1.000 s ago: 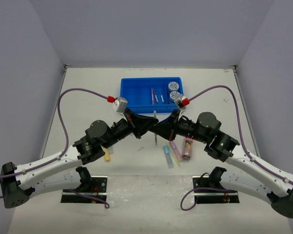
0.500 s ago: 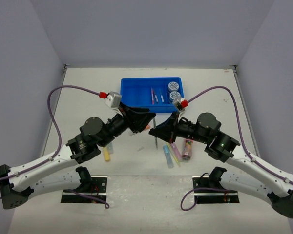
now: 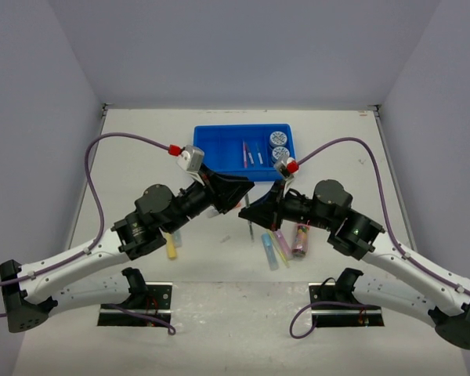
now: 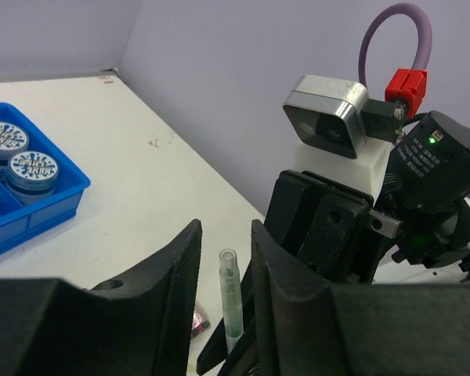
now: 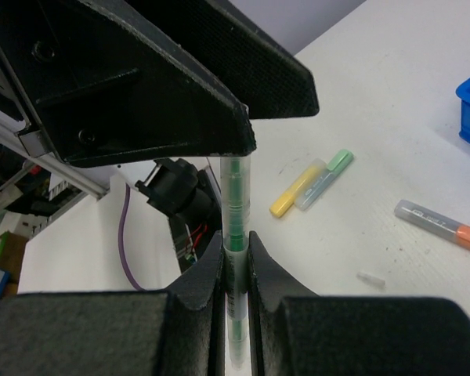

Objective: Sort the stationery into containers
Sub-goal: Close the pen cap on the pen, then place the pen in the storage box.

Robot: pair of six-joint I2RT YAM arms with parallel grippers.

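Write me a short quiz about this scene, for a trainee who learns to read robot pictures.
1. True or false: the right gripper is shut on the green pen.
2. How many patterned discs lie in the blue tray? A) one B) two C) four
3. Fill in: around the pen's top, the left gripper has its jaws ____.
Key: 1 true; 2 B; 3 open.

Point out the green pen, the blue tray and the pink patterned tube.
green pen point(image 5: 234, 200), right wrist view, mid barrel.
blue tray point(image 3: 215, 145), top external view, bare left floor.
pink patterned tube point(image 3: 301, 237), top external view, its middle.
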